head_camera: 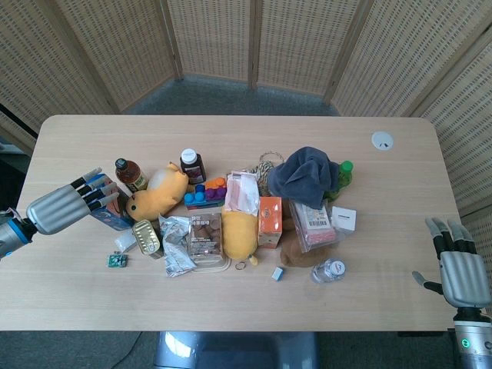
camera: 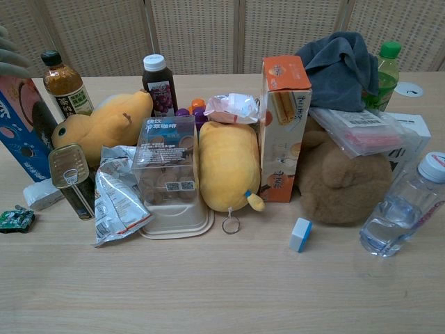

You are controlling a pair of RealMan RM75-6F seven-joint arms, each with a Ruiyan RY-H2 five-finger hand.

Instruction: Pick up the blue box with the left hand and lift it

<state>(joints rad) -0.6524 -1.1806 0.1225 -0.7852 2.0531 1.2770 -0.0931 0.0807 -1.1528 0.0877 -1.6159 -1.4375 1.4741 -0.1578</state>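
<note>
The blue box (head_camera: pixel 115 212) stands at the left end of the clutter; in the chest view the blue box (camera: pixel 19 124) is cut by the left edge, showing its pink picture side. My left hand (head_camera: pixel 66 205) comes in from the left, fingers straight and spread, with its fingertips (head_camera: pixel 98 189) over the box's top left corner. Whether they touch it I cannot tell. In the chest view only the left hand's fingertips (camera: pixel 10 58) show, just above the box. My right hand (head_camera: pixel 460 268) hovers open at the table's right front edge, holding nothing.
Close right of the box stand a brown sauce bottle (head_camera: pixel 130 174), a yellow plush duck (head_camera: pixel 157 192) and a tin can (head_camera: pixel 145 237). A white block (camera: pixel 42 195) and a small green circuit board (camera: pixel 15 219) lie in front. The pile stretches right to a water bottle (camera: pixel 400 209).
</note>
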